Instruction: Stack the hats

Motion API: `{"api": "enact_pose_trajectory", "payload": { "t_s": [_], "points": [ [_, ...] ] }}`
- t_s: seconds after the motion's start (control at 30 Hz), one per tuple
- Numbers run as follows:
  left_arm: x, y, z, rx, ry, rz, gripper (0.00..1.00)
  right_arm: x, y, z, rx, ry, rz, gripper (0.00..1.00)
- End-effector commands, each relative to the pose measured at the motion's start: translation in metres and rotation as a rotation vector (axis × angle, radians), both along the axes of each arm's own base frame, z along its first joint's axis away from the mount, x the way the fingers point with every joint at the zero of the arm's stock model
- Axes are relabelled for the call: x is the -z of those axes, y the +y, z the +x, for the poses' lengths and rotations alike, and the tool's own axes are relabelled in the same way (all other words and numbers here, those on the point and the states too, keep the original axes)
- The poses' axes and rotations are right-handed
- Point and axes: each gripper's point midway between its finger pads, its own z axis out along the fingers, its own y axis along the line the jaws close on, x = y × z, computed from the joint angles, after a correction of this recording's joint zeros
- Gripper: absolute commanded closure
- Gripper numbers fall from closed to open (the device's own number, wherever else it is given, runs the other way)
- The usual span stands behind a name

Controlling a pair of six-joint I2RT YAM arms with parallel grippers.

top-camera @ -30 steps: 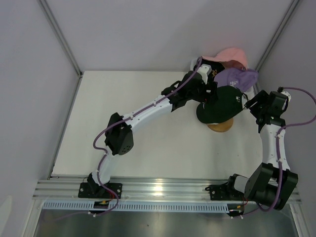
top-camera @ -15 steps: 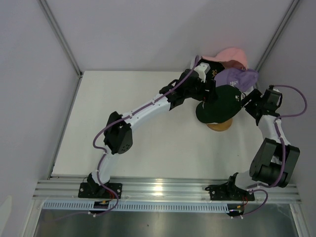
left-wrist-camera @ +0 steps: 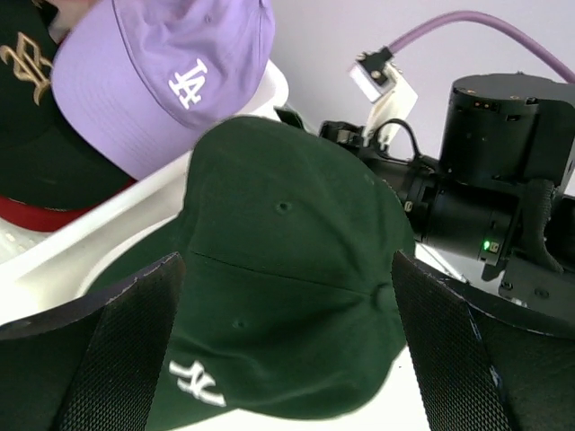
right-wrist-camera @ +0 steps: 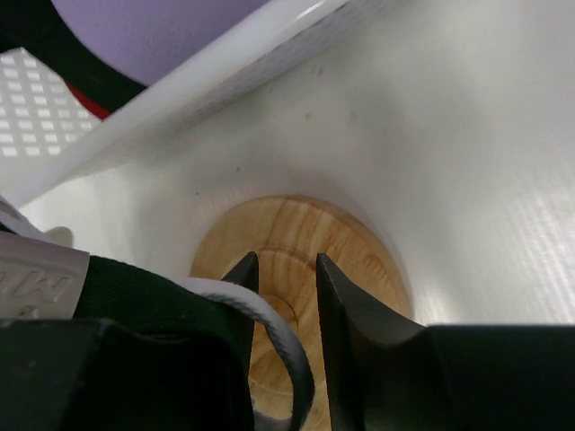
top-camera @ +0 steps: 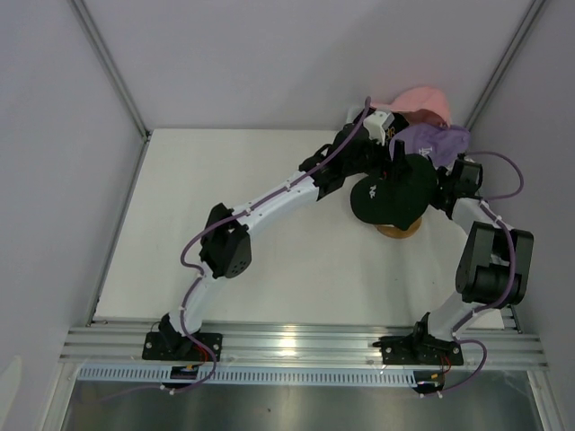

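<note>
The left claw (left-wrist-camera: 287, 260) gapes wide and empty above the dark green fabric cap (top-camera: 391, 193) on the round wooden stand (top-camera: 400, 231). Whether the nearly closed right claw (right-wrist-camera: 281, 265) beneath pinches its rim I cannot tell; a tug could drag it off.

**Surface:** white tabletop (top-camera: 269, 260), matte, with pale walls at its left and far sides.

**Items resting directly on it:** two, both at the far right.
- **Round wooden stand (top-camera: 401, 231):** its base sits flat on the surface.
- **White plastic mesh basket (right-wrist-camera: 207, 90):** near the stand, toward the far right corner, with a strip of bare surface between the two.
</note>
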Motion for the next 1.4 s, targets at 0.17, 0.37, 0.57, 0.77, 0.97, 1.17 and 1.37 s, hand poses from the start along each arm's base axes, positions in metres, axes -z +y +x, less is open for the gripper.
{"api": "enact_pose_trajectory", "payload": {
  "t_s": [0.17, 0.37, 0.57, 0.77, 0.97, 1.17, 1.37],
  "points": [
    [0.004, -0.016, -0.006, 0.04, -0.02, -0.008, 0.0, 0.028, 0.067, -0.006, -0.129, 0.037, 0.068, 0.66],
    [0.041, 0.011, -0.003, -0.125, 0.124, 0.118, 0.01, 0.03, 0.091, -0.014, -0.171, 0.066, 0.069, 0.66],
    [0.074, 0.055, -0.023, -0.198, 0.199, 0.242, 0.02, 0.046, 0.13, -0.042, -0.248, 0.132, 0.042, 0.66],
    [0.088, 0.091, -0.041, -0.251, 0.234, 0.324, 0.03, 0.061, 0.16, -0.072, -0.311, 0.189, 0.046, 0.66],
    [0.132, 0.146, -0.078, -0.313, 0.331, 0.435, 0.06, 0.056, 0.198, -0.107, -0.384, 0.217, -0.003, 0.66],
    [0.129, 0.198, -0.115, -0.381, 0.348, 0.45, 0.06, 0.064, 0.217, -0.157, -0.436, 0.265, 0.026, 0.66],
    [0.126, 0.238, -0.143, -0.435, 0.35, 0.48, 0.06, 0.065, 0.222, -0.195, -0.489, 0.283, 0.034, 0.64]
  ]
}}
